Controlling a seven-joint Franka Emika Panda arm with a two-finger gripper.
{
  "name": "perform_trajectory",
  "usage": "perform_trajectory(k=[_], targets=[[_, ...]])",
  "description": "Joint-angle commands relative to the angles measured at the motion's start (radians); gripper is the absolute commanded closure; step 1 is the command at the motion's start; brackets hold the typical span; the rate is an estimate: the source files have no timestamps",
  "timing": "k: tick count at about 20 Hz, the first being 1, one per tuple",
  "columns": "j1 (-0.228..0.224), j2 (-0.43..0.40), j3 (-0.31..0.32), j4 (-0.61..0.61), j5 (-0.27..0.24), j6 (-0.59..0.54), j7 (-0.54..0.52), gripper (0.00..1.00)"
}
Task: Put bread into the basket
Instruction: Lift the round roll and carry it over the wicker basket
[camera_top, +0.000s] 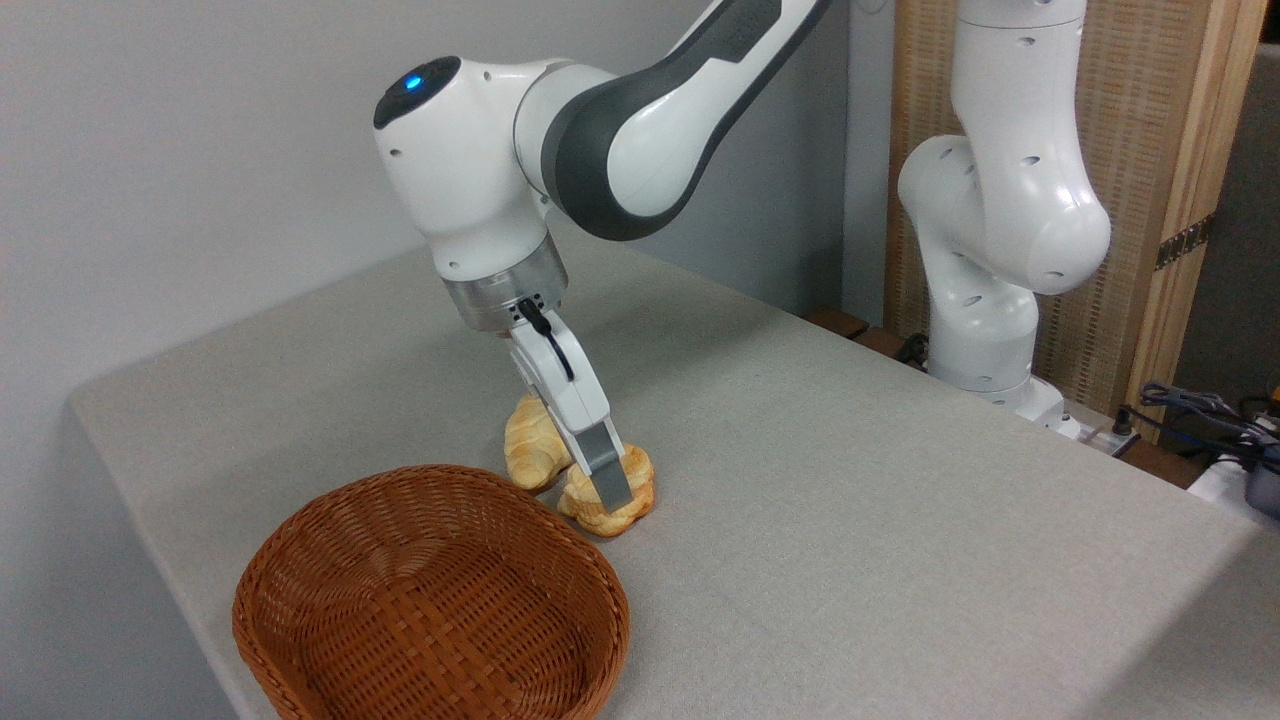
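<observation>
The bread (632, 492), a small knotted golden bun, lies on the grey table just beyond the right end of the basket (430, 600). The basket is an oval reddish-brown wicker one with low sides and nothing in it. My gripper (606, 492) reaches down at a slant onto the bun. Its near finger (605, 470) lies across the bun's front, and the far finger is hidden behind it. The bun rests on the table. The jaws press on it.
A longer pale braided loaf (532, 450) lies right behind the bun, touching it. The second white robot arm (990, 250) stands at the table's far right edge. Cables and devices (1220, 420) lie at the right border.
</observation>
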Motion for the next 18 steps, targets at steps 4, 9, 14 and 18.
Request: perform_trajectory(k=[4, 9, 14, 18], targets=[[-0.005, -0.079, 0.007, 0.002, -0.034, -0.039, 0.024, 0.58], [-0.005, -0.098, 0.008, 0.061, -0.082, -0.024, 0.021, 0.58], [-0.002, -0.085, 0.028, 0.097, -0.109, 0.11, 0.02, 0.54], [-0.003, -0.046, 0.047, 0.097, -0.132, 0.291, 0.01, 0.16]])
